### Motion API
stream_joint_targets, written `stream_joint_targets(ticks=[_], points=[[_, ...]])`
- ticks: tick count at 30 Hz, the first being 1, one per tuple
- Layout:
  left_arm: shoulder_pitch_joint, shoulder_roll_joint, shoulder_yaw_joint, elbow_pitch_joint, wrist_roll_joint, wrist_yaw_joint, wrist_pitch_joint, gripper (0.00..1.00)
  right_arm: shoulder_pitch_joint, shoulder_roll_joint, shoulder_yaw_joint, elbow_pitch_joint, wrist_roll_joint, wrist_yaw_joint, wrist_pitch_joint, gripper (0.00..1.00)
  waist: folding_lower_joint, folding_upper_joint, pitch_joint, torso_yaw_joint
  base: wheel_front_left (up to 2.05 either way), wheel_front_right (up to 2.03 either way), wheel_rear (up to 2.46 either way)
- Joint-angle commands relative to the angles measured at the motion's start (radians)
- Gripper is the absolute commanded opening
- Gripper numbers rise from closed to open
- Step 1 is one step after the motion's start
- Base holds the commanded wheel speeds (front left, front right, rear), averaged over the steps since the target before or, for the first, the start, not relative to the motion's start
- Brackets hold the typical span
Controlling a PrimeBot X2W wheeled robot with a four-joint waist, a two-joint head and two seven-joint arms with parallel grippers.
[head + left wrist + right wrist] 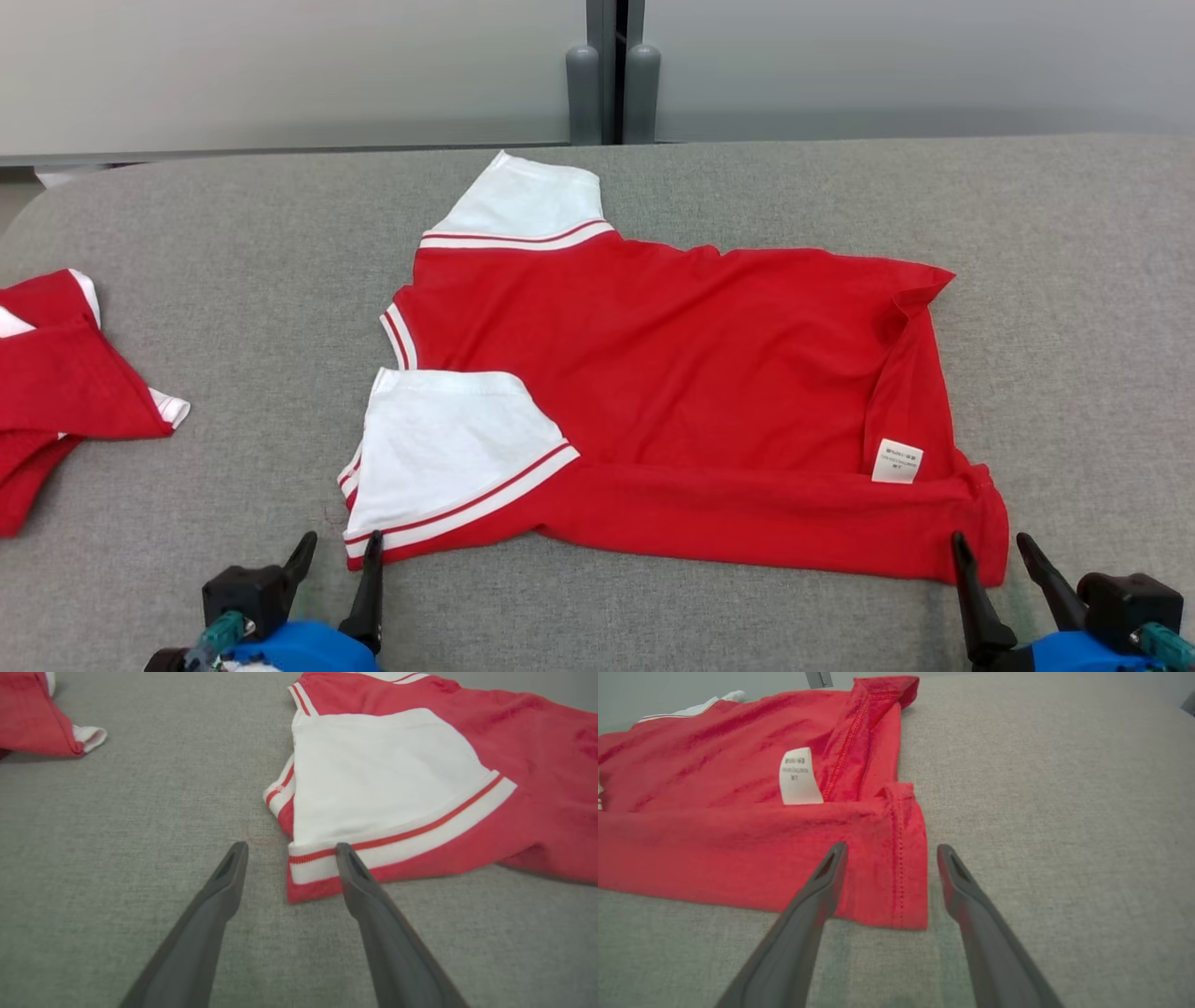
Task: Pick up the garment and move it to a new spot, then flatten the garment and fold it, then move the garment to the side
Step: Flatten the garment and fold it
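The garment [672, 373] is a red shirt with white sleeves and red-striped cuffs, spread across the grey surface with its near long edge folded over and a white label [897, 461] showing. My left gripper [341, 543] stands open at the shirt's near left corner, by the white sleeve [383, 774]; its fingertips [343, 851] straddle the sleeve's corner. At the near right corner my right gripper [990, 541] is open too, its fingers either side of the red hem corner [906, 877]. Nothing is held by either one.
A second red and white garment [56, 383] lies bunched at the left edge of the grey padded surface [233, 280]. Behind the surface stands a pale wall with a dark vertical post [611, 70].
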Motion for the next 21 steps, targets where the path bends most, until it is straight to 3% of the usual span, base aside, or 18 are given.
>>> stream_joint_targets(ticks=[1, 10, 11, 12, 13, 14, 15, 16, 17, 21], points=[[-0.045, 0.000, 0.001, 0.045, -0.011, -0.014, 0.004, 1.00, -0.039, -0.012, -0.004, 0.050, 0.012, 0.000, -0.013, 1.00, 0.0000, 0.0000, 0.019, 0.005, 0.00, 0.00, 0.00], [-0.142, -0.018, -0.038, 0.208, -0.066, -0.105, 0.076, 1.00, -0.137, -0.025, 0.030, 0.248, 0.051, 0.000, -0.008, 1.00, 0.0000, 0.0000, 0.048, 0.002, 0.00, 0.00, 0.00], [-0.146, -0.020, -0.048, 0.212, -0.077, -0.114, 0.090, 1.00, -0.143, -0.026, 0.038, 0.260, 0.056, 0.000, -0.005, 0.90, 0.0000, 0.0000, 0.048, 0.001, 0.00, 0.00, 0.00], [-0.149, -0.022, -0.057, 0.213, -0.087, -0.122, 0.103, 1.00, -0.149, -0.027, 0.046, 0.271, 0.065, 0.000, -0.003, 0.49, 0.0000, 0.0000, 0.049, 0.001, 0.00, 0.00, 0.00], [-0.153, -0.018, -0.069, 0.215, -0.091, -0.128, 0.117, 1.00, -0.154, -0.029, 0.052, 0.280, 0.071, 0.000, 0.000, 0.18, 0.0000, 0.0000, 0.049, 0.001, 0.00, 0.00, 0.00], [-0.154, -0.017, -0.078, 0.216, -0.099, -0.133, 0.128, 0.88, -0.158, -0.031, 0.056, 0.287, 0.077, 0.000, -0.001, 0.00, 0.0000, 0.0000, 0.048, 0.000, 0.00, 0.00, 0.00], [-0.154, -0.017, -0.078, 0.216, -0.099, -0.133, 0.128, 0.88, -0.158, -0.031, 0.056, 0.287, 0.077, 0.000, -0.001, 0.00, 0.0000, 0.0000, 0.048, 0.000, 0.00, 0.00, 0.00], [-0.155, -0.017, -0.085, 0.214, -0.107, -0.135, 0.135, 0.36, -0.161, -0.032, 0.060, 0.292, 0.081, 0.000, -0.003, 0.00, 0.0000, 0.0000, 0.047, 0.000, 0.00, 0.00, 0.00], [-0.156, -0.014, -0.089, 0.210, -0.112, -0.137, 0.136, 0.00, -0.162, -0.034, 0.063, 0.296, 0.087, 0.000, -0.003, 0.00, 0.0000, 0.0000, 0.046, 0.001, 0.00, 0.00, 0.00], [-0.149, 0.002, -0.078, 0.200, -0.124, -0.135, 0.108, 0.00, -0.158, -0.047, 0.074, 0.287, 0.102, 0.000, -0.017, 0.00, 0.0000, 0.0000, 0.030, 0.002, 0.00, 0.00, 0.00]])
